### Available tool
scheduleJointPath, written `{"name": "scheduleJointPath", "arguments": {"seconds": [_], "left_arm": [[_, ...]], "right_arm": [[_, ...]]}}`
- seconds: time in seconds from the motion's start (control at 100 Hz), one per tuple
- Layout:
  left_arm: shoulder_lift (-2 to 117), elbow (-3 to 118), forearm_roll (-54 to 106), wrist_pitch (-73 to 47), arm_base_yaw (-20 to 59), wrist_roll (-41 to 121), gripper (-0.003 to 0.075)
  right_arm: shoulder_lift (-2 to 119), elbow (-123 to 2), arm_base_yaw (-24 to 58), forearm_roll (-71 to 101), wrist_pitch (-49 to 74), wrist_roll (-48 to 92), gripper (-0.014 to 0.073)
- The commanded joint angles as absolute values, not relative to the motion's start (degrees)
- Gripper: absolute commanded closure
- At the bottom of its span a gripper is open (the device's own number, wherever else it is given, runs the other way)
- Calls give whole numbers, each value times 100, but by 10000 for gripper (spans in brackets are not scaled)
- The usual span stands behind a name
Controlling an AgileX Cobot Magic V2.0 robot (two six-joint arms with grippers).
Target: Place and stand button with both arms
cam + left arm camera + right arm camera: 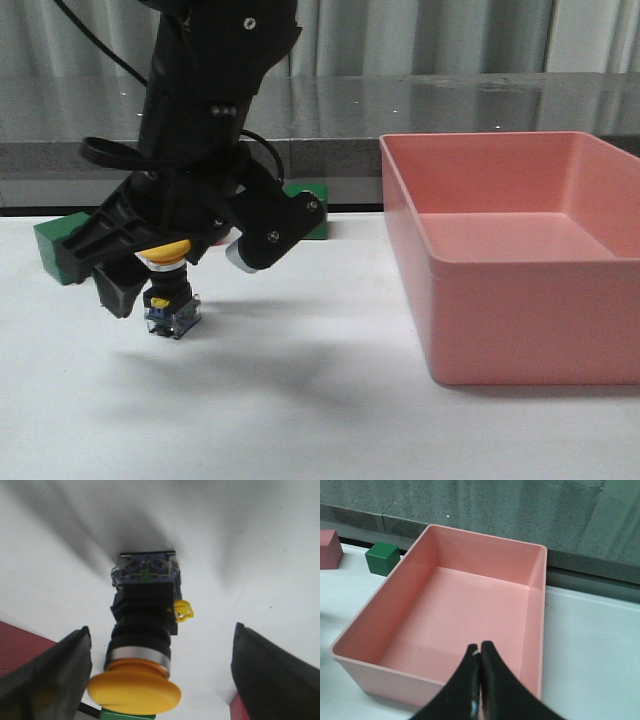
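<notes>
The button stands upright on the white table at the left, yellow cap on top and clear/blue base down. My left gripper hangs over it, open, one finger on each side. In the left wrist view the button sits between the fingers, closer to that one; its cap is at or almost at that pad, and the other finger is well apart. My right gripper is shut and empty above the pink bin. It is out of the front view.
The large pink bin stands at the right of the table. A green cube lies behind the left gripper, and another green cube is further back. In the right wrist view a green cube and a pink cube lie left of the bin.
</notes>
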State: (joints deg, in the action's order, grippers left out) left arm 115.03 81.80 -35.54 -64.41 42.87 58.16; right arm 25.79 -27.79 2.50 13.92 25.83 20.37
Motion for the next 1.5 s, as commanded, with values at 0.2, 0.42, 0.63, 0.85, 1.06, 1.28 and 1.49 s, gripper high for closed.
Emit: {"name": "scheduleJointPath", "arguments": {"seconds": [0.2, 0.42, 0.63, 0.85, 1.06, 1.28, 1.49], "left_arm": [[10891, 8330, -3682, -6519, 4277, 5823, 150], [10334, 8330, -3476, -6532, 3907, 5823, 152], [9555, 8330, -2772, -6943, 3500, 5739, 295], [8550, 8330, -1924, -6667, 3010, 5140, 737], [7624, 8265, -414, -5944, 1968, 4253, 740], [6175, 6932, 1106, -3976, 993, 4171, 740], [4542, 4855, 1780, -2281, 809, 4171, 740]], "right_arm": [[2586, -2932, 206, 1426, 2223, 2046, 655], [2586, -2932, 206, 1426, 2223, 2046, 655], [2586, -2932, 206, 1426, 2223, 2046, 655], [2586, -2932, 206, 1426, 2223, 2046, 655], [2586, -2932, 206, 1426, 2223, 2046, 655], [2586, -2932, 206, 1426, 2223, 2046, 655], [2586, -2932, 206, 1426, 2223, 2046, 655]]}}
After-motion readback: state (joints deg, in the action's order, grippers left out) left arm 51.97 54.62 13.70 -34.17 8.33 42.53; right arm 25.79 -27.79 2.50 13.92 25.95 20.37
